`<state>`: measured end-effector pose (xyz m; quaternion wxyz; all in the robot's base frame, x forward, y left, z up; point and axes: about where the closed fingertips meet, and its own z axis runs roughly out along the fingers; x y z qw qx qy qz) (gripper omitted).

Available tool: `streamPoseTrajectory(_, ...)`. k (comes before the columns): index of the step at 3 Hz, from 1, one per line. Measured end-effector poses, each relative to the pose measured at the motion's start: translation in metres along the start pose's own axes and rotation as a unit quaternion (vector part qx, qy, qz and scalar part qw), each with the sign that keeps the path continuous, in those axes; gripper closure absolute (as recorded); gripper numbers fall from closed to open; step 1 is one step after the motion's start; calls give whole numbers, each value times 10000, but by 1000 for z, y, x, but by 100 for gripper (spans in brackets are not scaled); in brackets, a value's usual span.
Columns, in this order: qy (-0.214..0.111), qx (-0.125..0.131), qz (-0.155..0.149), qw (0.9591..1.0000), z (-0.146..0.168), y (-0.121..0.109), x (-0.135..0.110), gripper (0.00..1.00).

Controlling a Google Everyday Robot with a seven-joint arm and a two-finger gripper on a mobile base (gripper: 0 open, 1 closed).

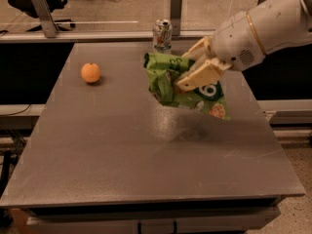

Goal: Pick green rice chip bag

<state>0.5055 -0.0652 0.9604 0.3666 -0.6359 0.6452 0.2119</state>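
Green rice chip bag (pixel 167 84) clamped crumpled in the pincer (pixel 183 72), hanging just below it clear of the table (pixel 122 155); lift seemingly in hand, next calling for a firm hold while rising away from the can (pixel 162 34) just behind.

The green rice chip bag (pixel 168 82) is coloured light green, with a dark green patch lettered in white and tan chips pictured at 1 corner. It is clasped above the dark grey table (pixel 122 150) by the cream gripper (pixel 184 71). The arm (pixel 253 28) is white, ringed in tan. The orange (pixel 90 72) is bright orange, and the can (pixel 162 34) is silver.
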Motion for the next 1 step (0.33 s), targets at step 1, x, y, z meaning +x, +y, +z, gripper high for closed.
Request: streamPoseTrajectory(1,-168,62,-43,9998,-6,-6,-14,100)
